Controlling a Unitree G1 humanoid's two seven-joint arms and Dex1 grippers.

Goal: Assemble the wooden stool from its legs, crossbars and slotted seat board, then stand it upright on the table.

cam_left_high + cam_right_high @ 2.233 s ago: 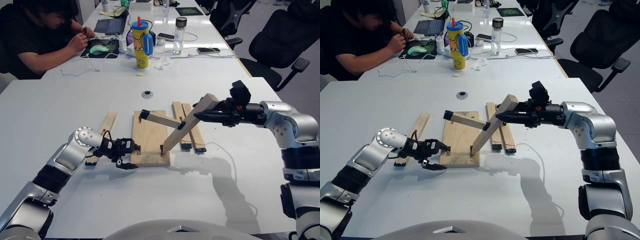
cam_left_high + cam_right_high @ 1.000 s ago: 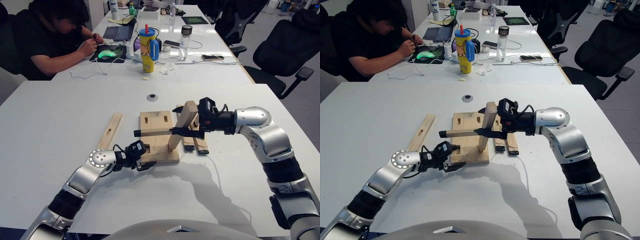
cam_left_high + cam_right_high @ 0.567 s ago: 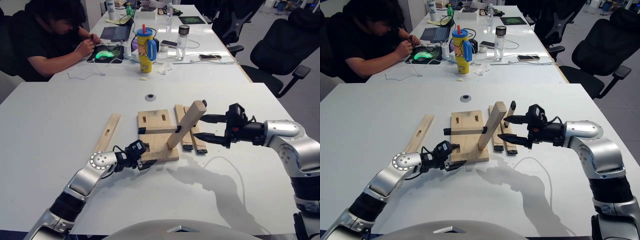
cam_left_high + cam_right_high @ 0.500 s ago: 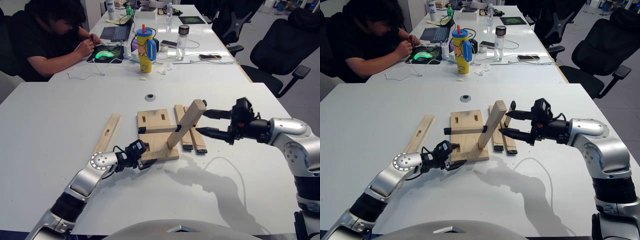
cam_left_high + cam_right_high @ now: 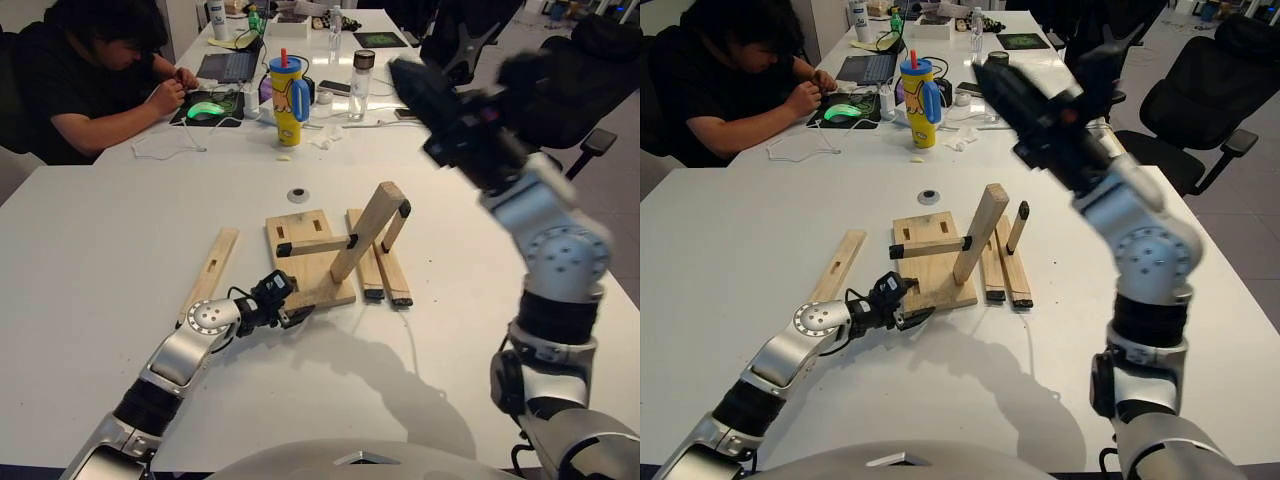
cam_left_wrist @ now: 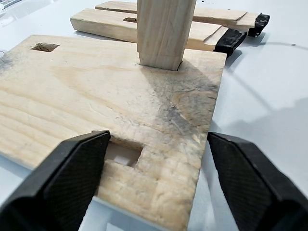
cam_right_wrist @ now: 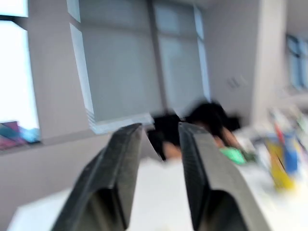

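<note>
**Partly assembled stool, left gripper at the seat board's near corner**

The white table (image 5: 90, 260) carries all the wooden parts. The seat board (image 5: 300, 262) lies flat near the table's middle. One leg (image 5: 365, 232) stands tilted in the board, leaning toward the robot's right. A crossbar (image 5: 312, 246) runs level from this leg toward the left, above the board. A second bar (image 5: 1017, 228) with dark ends stands upright just right of and behind the tilted leg, its foot down among the loose legs. Two loose legs (image 5: 385, 272) lie side by side just right of the board, and a slotted piece (image 5: 208, 272) lies apart on the left. Print on the yellow cup (image 5: 284, 85) on the far table is too small to read.

The left gripper (image 5: 298, 314) sits low at the board's near corner. The left wrist view adds that its fingers (image 6: 72, 185) are spread wide, straddling the board's near edge, with a rectangular slot (image 6: 122, 154) between them and nothing clamped. The right gripper (image 5: 990, 75) is high above the table, well apart from the parts. In the right wrist view its fingers (image 7: 118, 173) stand a narrow gap apart, holding nothing.
</note>
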